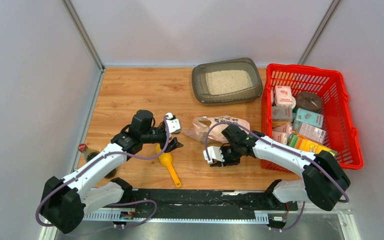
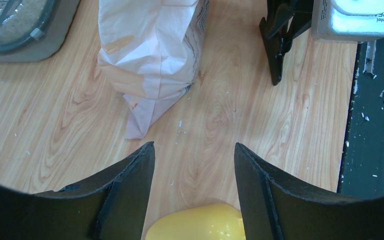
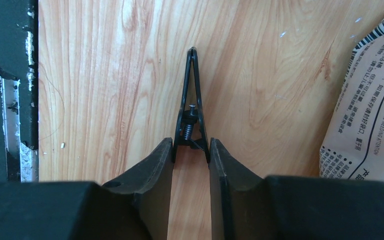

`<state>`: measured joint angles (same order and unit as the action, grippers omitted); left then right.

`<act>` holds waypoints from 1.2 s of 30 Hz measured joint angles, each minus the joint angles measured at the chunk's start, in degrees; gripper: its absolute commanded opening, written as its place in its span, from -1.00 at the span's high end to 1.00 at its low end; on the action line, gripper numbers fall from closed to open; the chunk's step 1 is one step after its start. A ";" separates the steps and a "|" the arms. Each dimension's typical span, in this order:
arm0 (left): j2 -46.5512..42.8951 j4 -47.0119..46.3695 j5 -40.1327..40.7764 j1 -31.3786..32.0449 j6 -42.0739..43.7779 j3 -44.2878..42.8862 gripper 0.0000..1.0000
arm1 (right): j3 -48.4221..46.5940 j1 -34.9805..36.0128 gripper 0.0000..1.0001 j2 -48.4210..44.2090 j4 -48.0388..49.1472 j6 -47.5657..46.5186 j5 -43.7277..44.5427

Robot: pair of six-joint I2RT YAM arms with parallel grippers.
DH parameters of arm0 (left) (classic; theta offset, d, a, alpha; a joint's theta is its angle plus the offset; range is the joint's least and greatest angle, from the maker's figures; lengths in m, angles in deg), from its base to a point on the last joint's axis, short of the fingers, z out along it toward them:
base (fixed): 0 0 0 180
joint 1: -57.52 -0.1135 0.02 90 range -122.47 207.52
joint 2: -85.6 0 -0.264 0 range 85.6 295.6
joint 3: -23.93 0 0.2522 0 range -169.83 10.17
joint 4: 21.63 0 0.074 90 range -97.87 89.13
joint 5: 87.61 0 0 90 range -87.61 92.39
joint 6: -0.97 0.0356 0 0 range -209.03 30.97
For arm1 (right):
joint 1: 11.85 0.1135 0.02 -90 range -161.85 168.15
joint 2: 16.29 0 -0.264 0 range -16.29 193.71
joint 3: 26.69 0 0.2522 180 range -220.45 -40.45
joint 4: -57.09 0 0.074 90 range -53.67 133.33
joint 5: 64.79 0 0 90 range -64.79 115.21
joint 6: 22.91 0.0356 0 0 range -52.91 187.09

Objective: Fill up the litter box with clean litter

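The dark grey litter box [image 1: 200, 84] stands at the back of the table with pale beige litter [image 1: 228, 81] in it. Its corner shows in the left wrist view [image 2: 45, 46]. A crumpled white litter bag [image 1: 220, 125] lies mid-table. My left gripper [image 1: 174, 145] is open and empty, its jaws well above the table, clear of the bowl of a yellow scoop [image 2: 200, 225]. My right gripper [image 3: 191, 147] is shut on a black spring clip [image 3: 192, 112] and holds it just over the wood, in front of the bag [image 3: 370, 110].
A red mesh basket [image 1: 347, 117] full of boxes stands at the right. A dark bottle with a red cap [image 1: 83, 148] lies by the left edge. The scoop's handle [image 1: 172, 175] points toward the black front rail [image 1: 195, 197].
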<state>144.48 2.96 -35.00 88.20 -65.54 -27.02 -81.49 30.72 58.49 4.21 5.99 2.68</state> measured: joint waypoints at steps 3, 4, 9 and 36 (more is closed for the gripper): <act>0.07 0.00 0.00 0.00 -0.13 0.02 -0.35 | 0.00 0.00 0.97 0.00 0.00 0.07 0.02; 0.07 0.00 0.00 0.00 -0.17 0.02 -0.35 | 0.00 0.02 0.98 0.00 0.00 0.11 0.00; 0.07 -0.07 -0.04 0.00 -0.24 0.09 -0.35 | -0.15 0.00 0.99 0.00 -0.07 0.48 0.04; 0.24 -0.57 -0.13 0.00 -0.79 1.38 -0.34 | -3.39 0.00 1.00 1.84 -1.27 4.11 -1.11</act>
<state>144.72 2.39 -35.13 88.20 -66.33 -25.64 -84.87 30.72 60.33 2.95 10.09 1.57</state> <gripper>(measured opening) 0.672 0.270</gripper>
